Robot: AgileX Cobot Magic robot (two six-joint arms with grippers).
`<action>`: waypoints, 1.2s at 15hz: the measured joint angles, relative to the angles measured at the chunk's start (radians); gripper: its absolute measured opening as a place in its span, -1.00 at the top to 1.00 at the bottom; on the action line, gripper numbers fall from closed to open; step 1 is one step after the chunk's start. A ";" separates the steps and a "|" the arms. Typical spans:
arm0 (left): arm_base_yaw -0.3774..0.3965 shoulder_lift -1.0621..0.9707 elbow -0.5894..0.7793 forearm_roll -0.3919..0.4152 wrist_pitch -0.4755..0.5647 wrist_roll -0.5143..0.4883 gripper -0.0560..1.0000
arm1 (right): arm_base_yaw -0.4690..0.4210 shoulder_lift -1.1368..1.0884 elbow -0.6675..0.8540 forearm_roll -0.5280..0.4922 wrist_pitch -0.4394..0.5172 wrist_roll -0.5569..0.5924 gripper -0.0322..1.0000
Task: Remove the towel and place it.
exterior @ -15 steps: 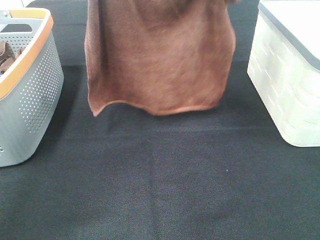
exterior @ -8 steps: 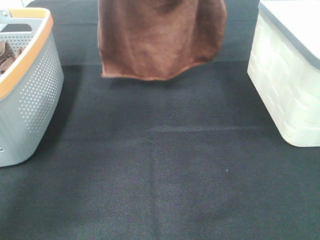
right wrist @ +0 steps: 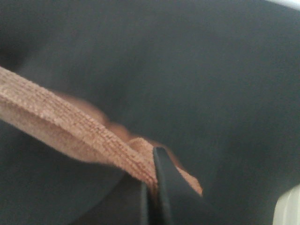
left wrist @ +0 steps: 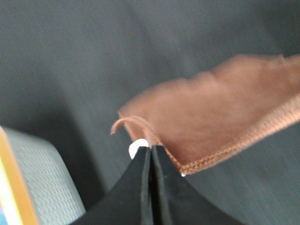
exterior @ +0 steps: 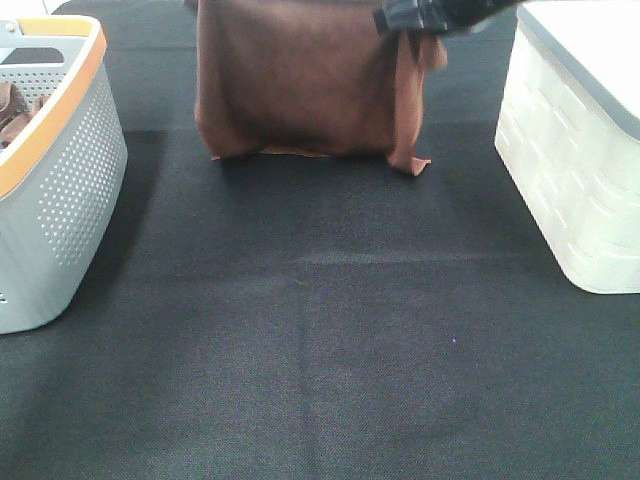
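Observation:
A brown towel (exterior: 300, 80) hangs at the far middle of the black table, its lower edge resting crumpled on the cloth. My right gripper (exterior: 412, 20) shows at the top right of the towel, shut on its upper corner (right wrist: 140, 173). My left gripper is out of the exterior high view; in the left wrist view its jaws (left wrist: 151, 154) are shut on the other corner of the towel (left wrist: 211, 122).
A grey perforated basket (exterior: 50, 170) with an orange rim stands at the left and holds brown cloth. A white lidded bin (exterior: 580, 150) stands at the right. Black cloth (exterior: 320, 340) covers the table.
The towel moved away toward the far edge and came down; its lower edge now touches the table and folds. My right gripper has come into view.

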 joint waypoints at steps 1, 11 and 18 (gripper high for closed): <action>-0.001 0.000 0.000 -0.020 0.021 0.000 0.89 | 0.000 0.000 0.000 0.010 0.080 0.000 0.94; -0.012 -0.105 0.496 -0.172 0.034 -0.001 0.89 | 0.000 0.001 0.010 0.168 0.665 0.000 0.94; -0.083 -0.165 0.758 -0.216 0.029 -0.002 0.89 | 0.000 0.001 0.168 0.221 0.685 0.000 0.94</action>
